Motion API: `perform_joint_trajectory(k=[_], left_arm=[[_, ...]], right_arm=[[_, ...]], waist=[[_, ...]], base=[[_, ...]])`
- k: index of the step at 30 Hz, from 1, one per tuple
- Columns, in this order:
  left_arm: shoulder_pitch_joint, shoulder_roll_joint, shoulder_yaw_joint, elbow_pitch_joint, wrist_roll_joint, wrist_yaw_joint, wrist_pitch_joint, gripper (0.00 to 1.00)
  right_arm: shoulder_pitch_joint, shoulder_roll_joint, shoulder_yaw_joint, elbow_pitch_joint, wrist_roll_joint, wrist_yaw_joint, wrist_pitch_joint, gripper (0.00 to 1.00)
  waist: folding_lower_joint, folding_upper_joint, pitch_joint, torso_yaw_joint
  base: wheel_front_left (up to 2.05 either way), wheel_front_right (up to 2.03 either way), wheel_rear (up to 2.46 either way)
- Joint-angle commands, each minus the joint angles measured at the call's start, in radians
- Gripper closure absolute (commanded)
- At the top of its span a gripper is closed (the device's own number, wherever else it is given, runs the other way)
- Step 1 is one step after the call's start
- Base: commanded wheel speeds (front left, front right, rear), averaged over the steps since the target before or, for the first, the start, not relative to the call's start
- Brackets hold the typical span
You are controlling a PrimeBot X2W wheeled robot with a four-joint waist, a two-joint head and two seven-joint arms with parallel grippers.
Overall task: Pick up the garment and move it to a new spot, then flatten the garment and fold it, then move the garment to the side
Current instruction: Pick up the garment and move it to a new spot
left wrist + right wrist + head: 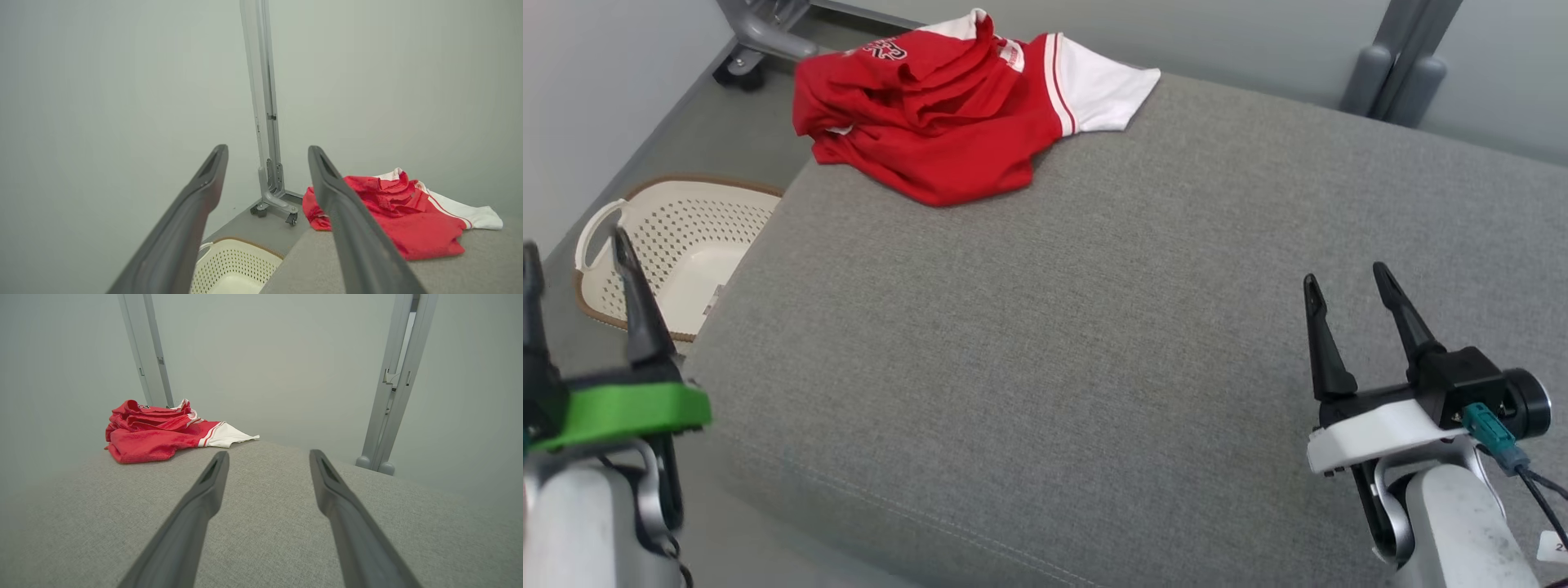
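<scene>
The garment (947,114) is a red shirt with a white sleeve, lying crumpled at the far left corner of the grey cushioned surface (1054,327). It also appears as the garment (408,212) and the garment (159,433) in the wrist views. My left gripper (576,253) hovers open at the lower left, off the cushion's left edge, over the floor beside a basket. Low on the right, my right gripper (1346,282) stands open above the cushion. Both are far from the garment and hold nothing.
A cream perforated laundry basket (670,245) with a brown rim sits on the floor left of the cushion. A grey wheeled stand base (760,41) is behind the garment, and grey posts (1401,65) rise at the back right. Grey walls enclose the area.
</scene>
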Motion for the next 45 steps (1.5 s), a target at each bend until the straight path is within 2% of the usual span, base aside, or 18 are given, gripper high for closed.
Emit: perform_joint_trajectory(k=[1, 5, 10, 14, 17, 21, 27, 34, 35, 36, 37, 39, 40, 45], left_arm=[[-0.081, 0.035, -0.001, 0.007, 0.015, -0.013, 0.000, 0.00], [-0.287, 0.119, -0.014, 0.070, 0.031, -0.058, 0.025, 0.00], [-0.531, 0.192, -0.039, 0.250, 0.012, -0.123, 0.105, 0.00], [-0.673, 0.215, -0.069, 0.387, 0.011, -0.144, 0.137, 0.00], [-0.742, 0.209, -0.084, 0.491, -0.004, -0.154, 0.174, 0.00], [-0.812, 0.214, -0.140, 0.622, -0.012, -0.178, 0.262, 0.00], [-0.863, 0.230, -0.197, 0.758, -0.053, -0.192, 0.372, 0.00], [-0.883, 0.249, -0.212, 0.849, -0.088, -0.192, 0.367, 0.00], [-0.885, 0.254, -0.212, 0.859, -0.089, -0.191, 0.361, 0.20], [-0.886, 0.257, -0.212, 0.867, -0.089, -0.189, 0.355, 0.47], [-0.887, 0.260, -0.213, 0.878, -0.087, -0.181, 0.345, 0.64], [-0.891, 0.267, -0.210, 0.895, -0.082, -0.160, 0.330, 0.92], [-0.896, 0.269, -0.206, 0.901, -0.083, -0.152, 0.320, 1.00], [-0.912, 0.285, -0.200, 0.923, -0.076, -0.105, 0.260, 1.00]], right_arm=[[-0.030, -0.005, -0.001, -0.020, -0.018, 0.000, -0.003, 0.00], [-0.074, -0.005, 0.000, -0.073, -0.059, 0.000, -0.003, 0.00], [-0.112, -0.005, 0.026, -0.183, -0.100, 0.000, -0.003, 0.00], [-0.120, -0.005, 0.050, -0.280, -0.113, 0.000, 0.000, 0.00], [-0.122, -0.004, 0.064, -0.335, -0.118, 0.000, 0.011, 0.00], [-0.108, -0.004, 0.055, -0.397, -0.152, 0.000, 0.019, 0.00], [-0.089, -0.004, 0.039, -0.433, -0.162, 0.000, 0.023, 0.00], [-0.102, -0.004, 0.047, -0.432, -0.146, 0.000, 0.011, 0.00], [-0.104, -0.004, 0.048, -0.428, -0.145, 0.000, 0.010, 0.00], [-0.105, -0.004, 0.049, -0.426, -0.144, 0.000, 0.009, 0.00], [-0.105, -0.004, 0.049, -0.421, -0.141, 0.000, 0.007, 0.00], [-0.106, -0.004, 0.048, -0.414, -0.135, 0.000, 0.006, 0.00], [-0.108, -0.004, 0.048, -0.412, -0.133, 0.000, 0.005, 0.00], [-0.112, -0.004, 0.054, -0.389, -0.115, 0.000, 0.000, 0.00]], waist=[[0.0000, 0.0000, 0.143, -0.088], [0.0000, 0.0000, 0.239, -0.137], [0.0000, 0.0000, 0.343, -0.201], [0.0000, 0.0000, 0.408, -0.247], [0.0000, 0.0000, 0.445, -0.279], [0.0000, 0.0000, 0.481, -0.310], [0.0000, 0.0000, 0.513, -0.331], [0.0000, 0.0000, 0.508, -0.341], [0.0000, 0.0000, 0.504, -0.342], [0.0000, 0.0000, 0.500, -0.343], [0.0000, 0.0000, 0.494, -0.344], [0.0000, 0.0000, 0.483, -0.347], [0.0000, 0.0000, 0.478, -0.349], [0.0000, 0.0000, 0.435, -0.358]], base=[[0.00, 0.00, 0.00], [0.00, 0.00, 0.00], [0.00, 0.00, 0.00], [0.00, 0.00, 0.00], [0.00, 0.00, 0.00], [0.00, 0.00, 0.00], [0.00, 0.00, 0.00], [0.00, 0.00, 0.00], [0.00, 0.00, 0.00], [0.00, 0.00, 0.00], [0.00, 0.00, 0.00], [0.00, 0.00, 0.00], [0.00, 0.00, 0.00], [0.00, 0.00, 0.00]])
